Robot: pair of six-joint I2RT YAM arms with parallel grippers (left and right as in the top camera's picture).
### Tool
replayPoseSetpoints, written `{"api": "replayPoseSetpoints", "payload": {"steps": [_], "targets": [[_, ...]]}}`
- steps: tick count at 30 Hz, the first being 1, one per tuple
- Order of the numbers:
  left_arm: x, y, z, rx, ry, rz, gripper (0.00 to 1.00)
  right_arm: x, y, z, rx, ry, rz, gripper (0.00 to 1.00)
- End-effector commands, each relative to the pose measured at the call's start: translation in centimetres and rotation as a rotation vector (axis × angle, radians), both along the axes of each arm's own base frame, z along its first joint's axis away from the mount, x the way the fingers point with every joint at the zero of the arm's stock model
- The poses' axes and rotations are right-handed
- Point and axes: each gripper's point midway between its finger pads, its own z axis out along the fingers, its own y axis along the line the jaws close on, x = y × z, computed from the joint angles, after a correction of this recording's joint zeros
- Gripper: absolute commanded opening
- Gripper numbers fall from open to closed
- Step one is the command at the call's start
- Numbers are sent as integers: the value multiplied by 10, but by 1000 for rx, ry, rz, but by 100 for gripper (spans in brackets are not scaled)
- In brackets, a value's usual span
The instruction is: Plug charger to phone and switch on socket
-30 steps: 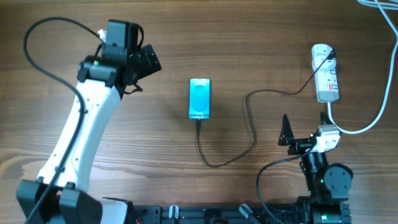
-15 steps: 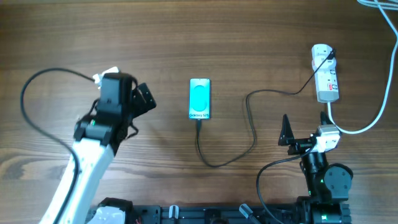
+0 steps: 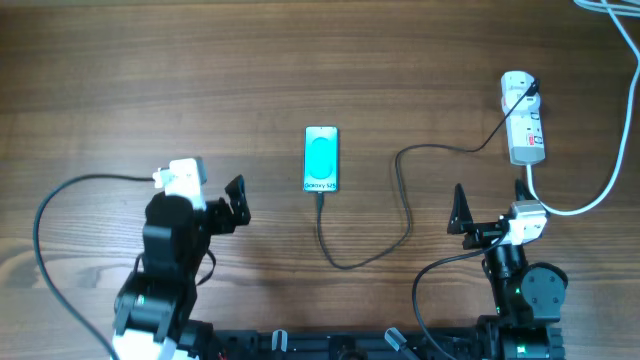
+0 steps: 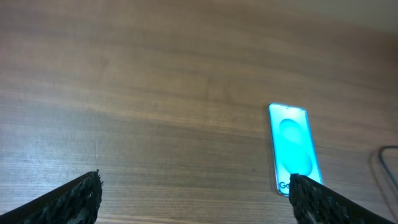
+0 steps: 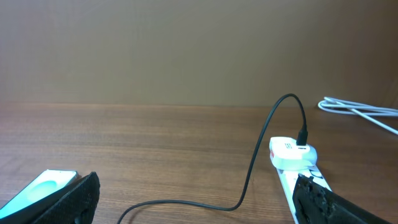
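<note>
The phone (image 3: 321, 158) lies flat at the table's middle with its teal screen lit; it also shows in the left wrist view (image 4: 293, 148) and the right wrist view (image 5: 38, 186). The thin black charger cable (image 3: 404, 205) curls from the phone's near edge, where its tip meets the phone, to a white adapter on the socket block (image 3: 524, 122). The socket also shows in the right wrist view (image 5: 294, 157). My left gripper (image 3: 238, 203) is open and empty, left of the phone (image 4: 196, 205). My right gripper (image 3: 490, 205) is open and empty, just in front of the socket (image 5: 199, 208).
A thicker white cable (image 3: 612, 175) runs from the socket's near end out to the right and up the table's right edge; it also shows in the right wrist view (image 5: 359, 111). The black cable loops across the wood between the phone and my right gripper.
My left arm has drawn back from the far left of the table toward the front edge, open throughout. The right arm, phone, cable and socket have not moved.
</note>
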Motion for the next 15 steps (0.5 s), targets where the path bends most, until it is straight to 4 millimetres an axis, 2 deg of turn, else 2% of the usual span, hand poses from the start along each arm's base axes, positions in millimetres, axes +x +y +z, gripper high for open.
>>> {"api": "replayPoseSetpoints", "payload": {"steps": [1,5,15], "targets": [[-13,-7,5,93,-98,-128,100,-1,-2,3,12,-13,-13,100],[-25,-19,12,158,-197,-252,100,-1,-2,3,12,-13,-13,100],[-25,-16,11,112,-346,-205,100,-1,-2,3,12,-13,-13,100]]}}
